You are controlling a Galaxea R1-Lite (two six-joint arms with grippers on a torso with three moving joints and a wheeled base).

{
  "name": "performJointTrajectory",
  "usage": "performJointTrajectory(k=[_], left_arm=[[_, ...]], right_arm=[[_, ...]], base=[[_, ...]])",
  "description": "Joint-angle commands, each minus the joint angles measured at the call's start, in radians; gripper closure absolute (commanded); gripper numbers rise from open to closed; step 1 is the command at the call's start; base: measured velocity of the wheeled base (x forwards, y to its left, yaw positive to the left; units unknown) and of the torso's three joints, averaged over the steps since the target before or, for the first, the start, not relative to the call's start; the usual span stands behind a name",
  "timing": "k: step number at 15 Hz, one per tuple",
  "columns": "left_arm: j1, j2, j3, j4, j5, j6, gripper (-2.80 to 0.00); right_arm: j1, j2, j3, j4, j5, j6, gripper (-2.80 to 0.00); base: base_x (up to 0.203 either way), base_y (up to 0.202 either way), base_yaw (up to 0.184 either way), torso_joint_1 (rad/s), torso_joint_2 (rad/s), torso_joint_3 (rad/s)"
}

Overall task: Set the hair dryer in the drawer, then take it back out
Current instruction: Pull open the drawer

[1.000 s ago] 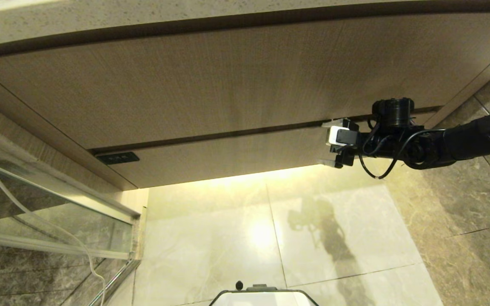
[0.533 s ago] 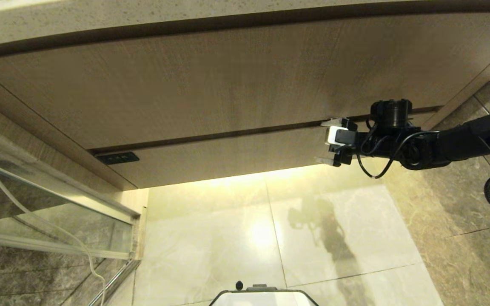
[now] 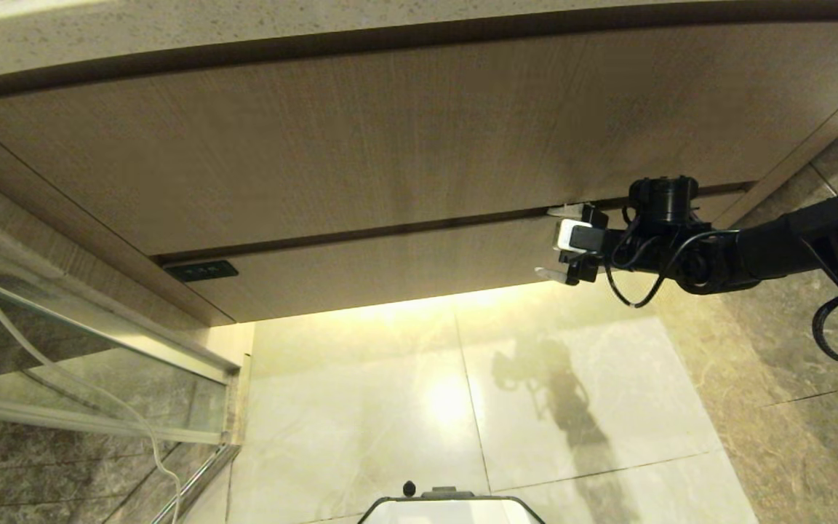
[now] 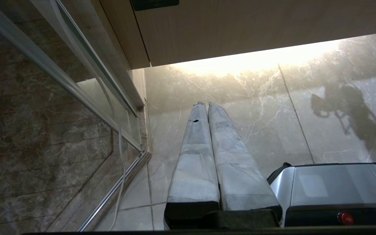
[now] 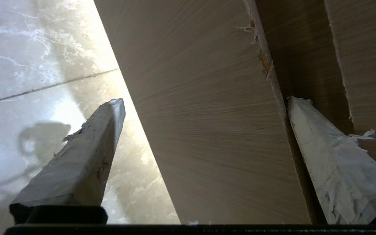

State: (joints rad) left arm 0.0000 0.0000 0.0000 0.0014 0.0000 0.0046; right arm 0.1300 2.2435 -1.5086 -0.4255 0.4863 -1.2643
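The right arm [image 3: 783, 244] is black, with a round black cap and looping black cables behind the tool [image 3: 559, 244]. Both tools have long fingers [image 5: 77, 163] wrapped in frayed whitish tape.

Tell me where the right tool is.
In the head view the right tool is on the right, open, straddling the closed drawer front: one finger in the gap above it, the other below its bottom edge.
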Motion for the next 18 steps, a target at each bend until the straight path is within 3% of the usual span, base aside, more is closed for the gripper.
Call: performJointTrajectory(k=[1, 18], left_arm=[[0.000, 0.000, 0.002, 0.000, 0.000, 0.000, 0.00], [0.000, 0.000, 0.002, 0.000, 0.000, 0.000, 0.00]], right_arm=[[-0.007, 0.021, -0.001, 0.008, 0.001, -0.017, -2.80], [-0.049, -0.007, 0.024, 0.186, -0.008, -0.050, -2.80]], base=[[0.000, 0.000, 0.000, 0.000, 0.00, 0.000], [0.000, 0.000, 0.000, 0.000, 0.00, 0.000]])
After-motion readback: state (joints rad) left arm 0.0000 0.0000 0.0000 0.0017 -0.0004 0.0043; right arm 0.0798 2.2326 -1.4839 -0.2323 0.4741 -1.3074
